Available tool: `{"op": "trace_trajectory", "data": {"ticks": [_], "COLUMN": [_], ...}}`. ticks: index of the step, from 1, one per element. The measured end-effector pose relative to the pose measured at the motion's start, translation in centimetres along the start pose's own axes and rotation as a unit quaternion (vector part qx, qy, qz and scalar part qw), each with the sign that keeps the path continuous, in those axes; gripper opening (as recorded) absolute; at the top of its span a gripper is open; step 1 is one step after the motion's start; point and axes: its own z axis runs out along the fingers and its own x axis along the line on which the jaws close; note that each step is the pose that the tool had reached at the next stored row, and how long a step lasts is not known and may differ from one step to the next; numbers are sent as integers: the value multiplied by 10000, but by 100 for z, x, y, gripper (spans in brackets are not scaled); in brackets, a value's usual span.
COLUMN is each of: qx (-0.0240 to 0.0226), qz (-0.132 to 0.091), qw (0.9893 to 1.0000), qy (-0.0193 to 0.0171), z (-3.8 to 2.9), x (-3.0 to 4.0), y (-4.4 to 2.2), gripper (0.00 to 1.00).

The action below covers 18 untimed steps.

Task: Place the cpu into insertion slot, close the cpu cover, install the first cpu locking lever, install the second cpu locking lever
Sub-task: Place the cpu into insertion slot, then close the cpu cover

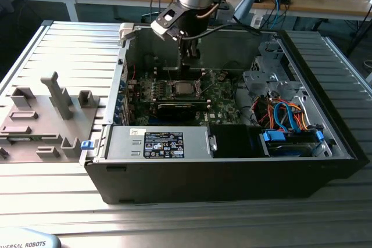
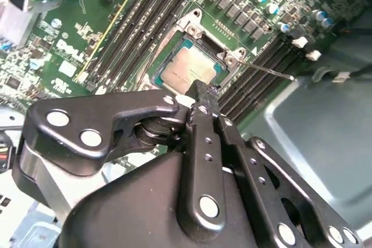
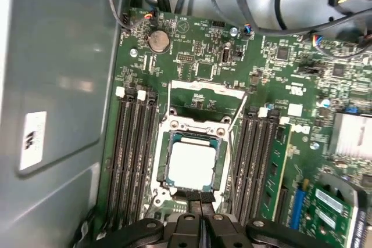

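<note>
Cpu (image 3: 192, 164) lies seated in the insertion slot (image 3: 164, 161), with the cpu cover (image 3: 203, 91) swung open beside it. The claw (image 3: 201, 197), fingers pressed together on nothing, sits at the chip's edge. In the exterior view it hangs at twelve o'clock from the chip.

A: The chip (image 3: 192, 165) — what's its top like?
B: Smooth metal, dull silver-grey. The board (image 3: 200, 39) is glossy green, the case wall (image 3: 58, 85) smooth grey sheet metal with a soft sheen — the gripper (image 3: 201, 197) matt black.
</note>
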Motion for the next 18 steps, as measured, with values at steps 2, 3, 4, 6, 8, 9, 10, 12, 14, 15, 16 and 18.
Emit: {"op": "trace_trajectory", "data": {"ticks": [2, 3, 4, 6, 8, 9, 10, 12, 14, 15, 16, 18], "qx": [0, 0, 0, 0, 0, 0, 0, 0, 1, 0, 0, 0], "qz": [0, 0, -1, 0, 0, 0, 0, -1, -1, 0, 0, 0], "qw": [10000, 10000, 10000, 10000, 10000, 10000, 10000, 10000, 10000, 10000, 10000, 10000], "qy": [0, 1, 0, 1, 0, 1, 1, 1, 0, 1, 1, 0], "z": [-36, -36, -36, -37, -37, -37, -37, -37, -38, -38, -39, -40], "x": [0, 0, 0, 0, 0, 0, 0, -1, -3, -4, -5, -7], "y": [-2, -2, -2, -2, -2, -2, -2, 1, 11, 20, 28, 43], "gripper": [11, 11, 11, 11, 11, 11, 11, 11, 11, 11, 11, 11]}}
